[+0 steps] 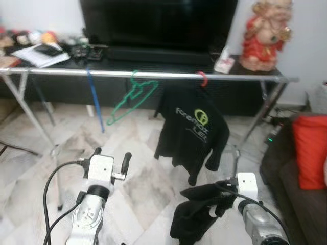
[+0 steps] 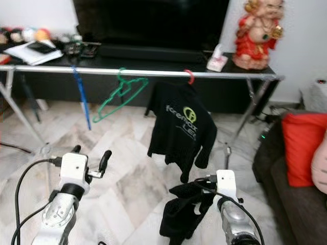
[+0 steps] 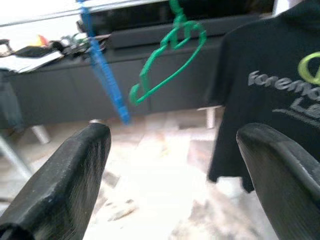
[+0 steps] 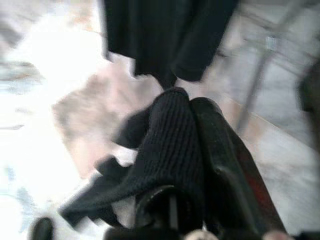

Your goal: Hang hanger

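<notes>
The right tool (image 1: 220, 200) is clamped on a black garment (image 1: 196, 214), low and near the robot. The rail (image 1: 153, 74) runs crosswise ahead and above, with a free green hanger (image 1: 132, 97) nearer the wide-open left tool (image 1: 111, 159).

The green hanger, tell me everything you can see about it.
The green hanger is a thin one, plastic by the look, with nothing on it. Its hook is over the silver rail, and it hangs tilted, the long arm slanting down toward the floor. It sits between a blue hanger and a black shirt hung by a red hook. Neither gripper touches it.
</notes>
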Available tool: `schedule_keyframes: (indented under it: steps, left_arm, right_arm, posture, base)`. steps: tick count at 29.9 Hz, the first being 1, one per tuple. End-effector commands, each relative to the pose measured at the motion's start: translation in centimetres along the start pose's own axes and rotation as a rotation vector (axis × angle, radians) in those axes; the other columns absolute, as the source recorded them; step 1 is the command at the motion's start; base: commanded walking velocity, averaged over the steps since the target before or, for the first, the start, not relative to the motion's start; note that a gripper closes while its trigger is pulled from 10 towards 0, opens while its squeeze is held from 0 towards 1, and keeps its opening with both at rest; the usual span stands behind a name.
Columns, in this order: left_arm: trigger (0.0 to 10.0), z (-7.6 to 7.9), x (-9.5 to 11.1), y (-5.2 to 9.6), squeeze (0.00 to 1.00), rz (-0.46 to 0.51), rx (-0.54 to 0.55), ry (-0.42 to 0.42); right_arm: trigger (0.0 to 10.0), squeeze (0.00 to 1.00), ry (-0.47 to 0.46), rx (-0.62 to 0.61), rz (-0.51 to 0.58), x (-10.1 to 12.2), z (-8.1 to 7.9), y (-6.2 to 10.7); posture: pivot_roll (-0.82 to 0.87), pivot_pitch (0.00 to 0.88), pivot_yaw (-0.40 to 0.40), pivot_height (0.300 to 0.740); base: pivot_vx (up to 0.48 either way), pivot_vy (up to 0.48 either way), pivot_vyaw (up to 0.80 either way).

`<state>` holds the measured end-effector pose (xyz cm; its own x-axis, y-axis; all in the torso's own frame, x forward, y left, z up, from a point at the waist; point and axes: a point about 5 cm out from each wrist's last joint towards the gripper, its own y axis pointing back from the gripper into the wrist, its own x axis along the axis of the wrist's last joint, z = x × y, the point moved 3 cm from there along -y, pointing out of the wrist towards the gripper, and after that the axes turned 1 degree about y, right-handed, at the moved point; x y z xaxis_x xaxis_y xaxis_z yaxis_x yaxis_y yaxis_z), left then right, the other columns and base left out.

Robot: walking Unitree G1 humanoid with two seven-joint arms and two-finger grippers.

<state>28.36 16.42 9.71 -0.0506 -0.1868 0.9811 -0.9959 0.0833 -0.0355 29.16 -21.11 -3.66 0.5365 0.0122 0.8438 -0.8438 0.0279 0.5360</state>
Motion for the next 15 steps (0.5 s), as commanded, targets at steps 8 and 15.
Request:
schedule_keyframes:
  steps: [8, 15]
  left_arm:
    - [10.0, 1.2, 1.1, -0.4, 0.0, 0.006, -0.089, 0.015]
    - [10.0, 2.6, 2.0, -0.7, 0.0, 0.02, -0.165, 0.021]
  right_arm:
    - [10.0, 0.0, -0.043, -0.028, -0.038, -1.4, 0.3, 0.3]
    - [10.0, 0.0, -0.065, -0.063, -0.054, -1.6, 0.8, 0.4]
  posture:
    - [0.06, 0.0, -0.049, 0.716]
    - [0.07, 0.0, -0.057, 0.716]
  base:
    - [0.0, 0.0, 0.1]
    - [0.214, 0.0, 0.0]
